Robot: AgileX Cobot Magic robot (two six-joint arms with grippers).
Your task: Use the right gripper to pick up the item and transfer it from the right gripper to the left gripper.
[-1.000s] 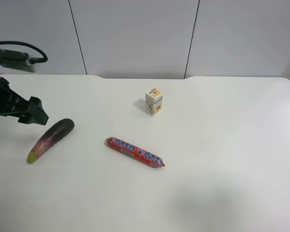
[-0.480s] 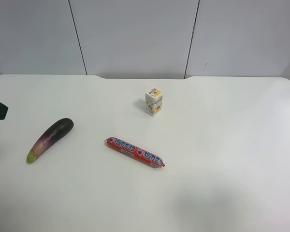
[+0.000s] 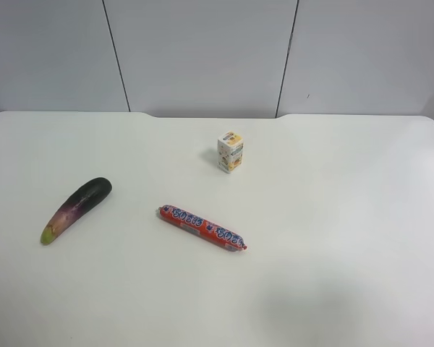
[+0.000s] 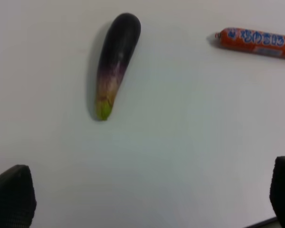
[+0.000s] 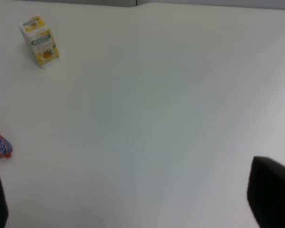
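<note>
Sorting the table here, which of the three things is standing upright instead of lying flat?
The small white-yellow carton; the eggplant and red sausage stick both lie flat.

Exterior high: mounted above, looking down across the white table (image 3: 333, 217) toward the back wall.
Left wrist: close, looking down at eggplant (image 4: 115, 61) and sausage stick (image 4: 256, 42).
Right wrist: low, facing across the tabletop toward carton (image 5: 40, 42).
Shared: eggplant, sausage stick and carton also visible from exterior high.
</note>
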